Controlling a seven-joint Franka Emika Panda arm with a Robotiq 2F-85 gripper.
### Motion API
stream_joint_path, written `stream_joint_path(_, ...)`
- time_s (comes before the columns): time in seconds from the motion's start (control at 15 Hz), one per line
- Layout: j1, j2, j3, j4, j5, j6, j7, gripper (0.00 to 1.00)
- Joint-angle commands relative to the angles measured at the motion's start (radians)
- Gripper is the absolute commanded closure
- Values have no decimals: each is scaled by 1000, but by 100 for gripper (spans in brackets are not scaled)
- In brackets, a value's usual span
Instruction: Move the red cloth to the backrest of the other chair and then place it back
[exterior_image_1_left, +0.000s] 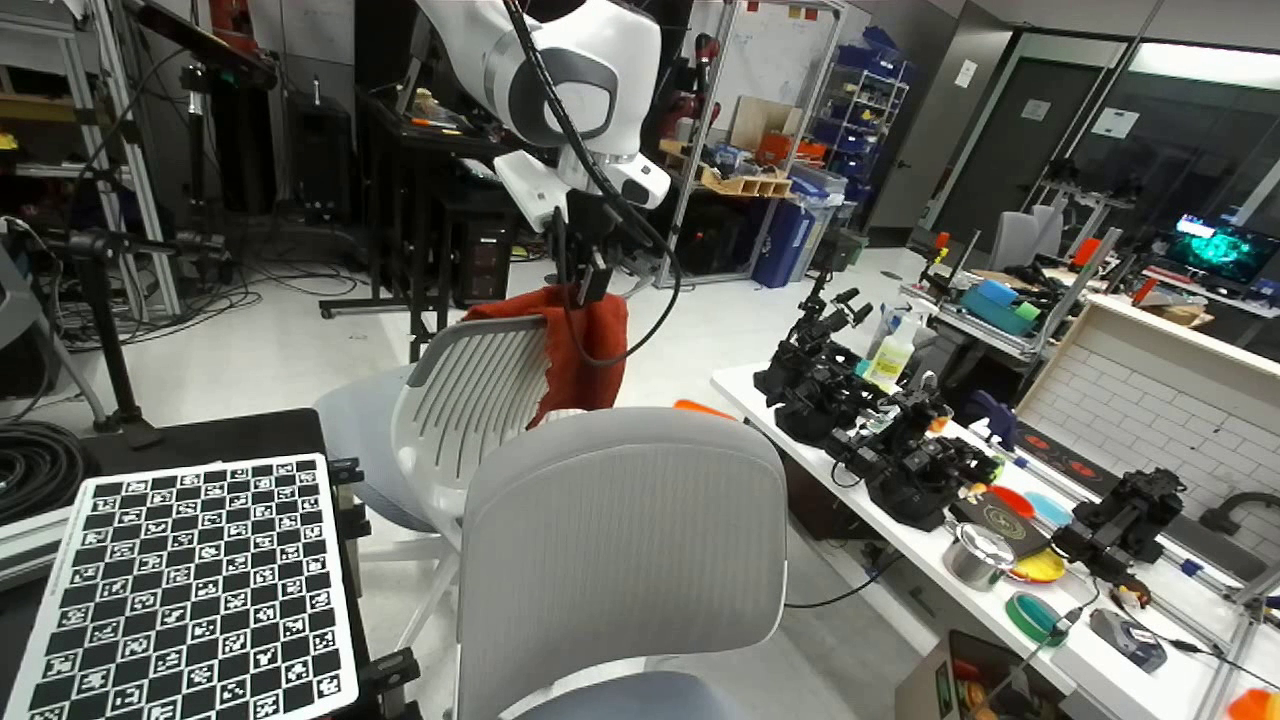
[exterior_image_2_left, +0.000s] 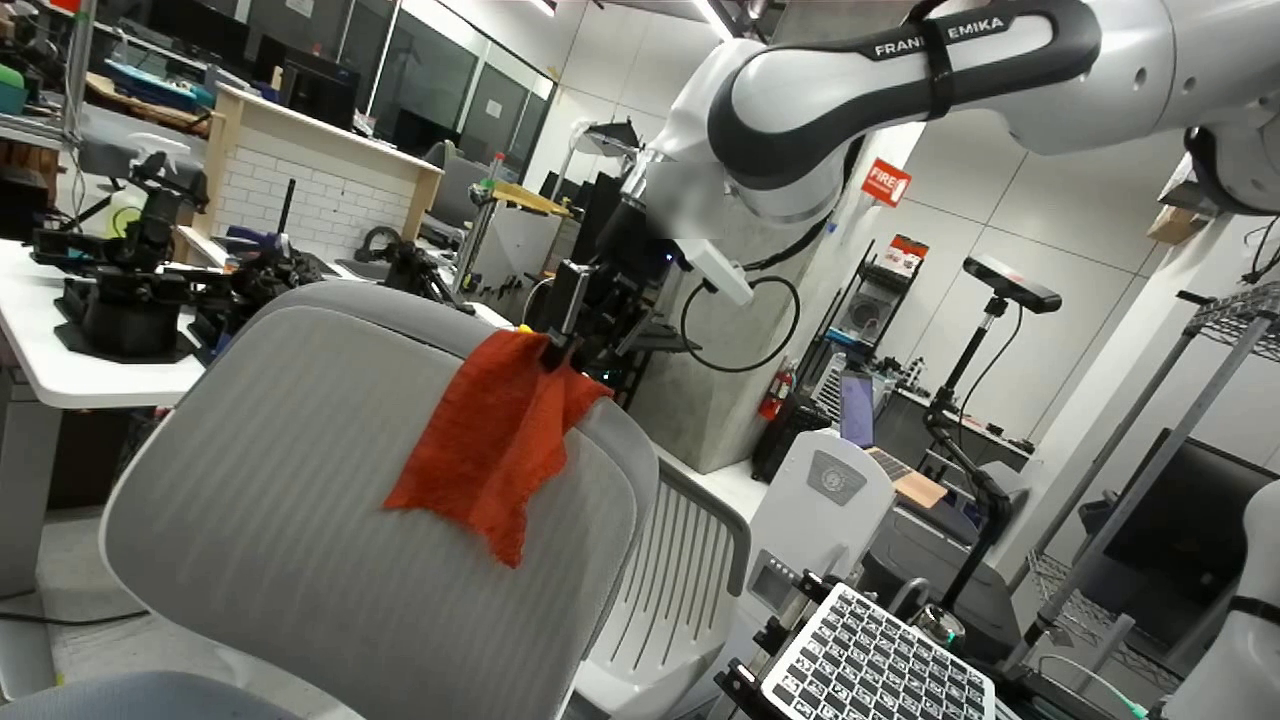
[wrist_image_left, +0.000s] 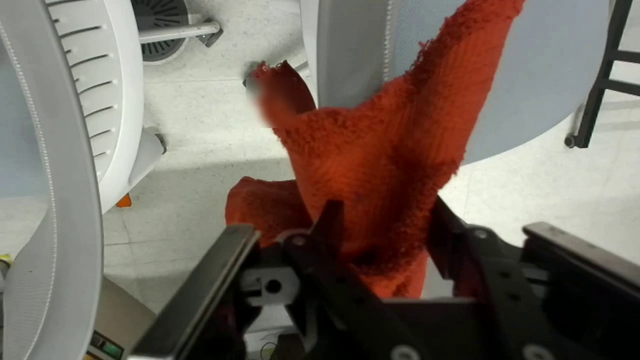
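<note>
I see pale floor (exterior_image_1_left: 700, 340) mid-frame and a grey door (exterior_image_1_left: 945, 120) upper right in an exterior view; in an exterior view, glass panels (exterior_image_2_left: 440, 65) upper left, a ceiling light (exterior_image_2_left: 714, 18) top centre, a FIRE sign (exterior_image_2_left: 886, 182) upper right.

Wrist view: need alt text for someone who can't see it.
A limp red-orange fabric cloth is draped over a grey chair backrest; the black two-finger gripper has its fingertips apart with cloth between them, grip unclear. Another chair's white ribbed plastic backrest shows at upper left, a blue-grey chair seat at upper right.
</note>
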Motion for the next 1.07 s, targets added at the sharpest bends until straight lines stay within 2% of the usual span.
stream_joint_path(0.0, -6, 0, -1, 5, -14, -1, 7, 88)
stream_joint_path(0.13, -12, -9, -3, 5, -16, -9, 4, 99)
stream_joint_path(0.53, -29, -45, -6, 41, -8, -56, 1, 99)
stream_joint_path(1.0, -113, -109, -38, 249, 29, -232, -19, 99)
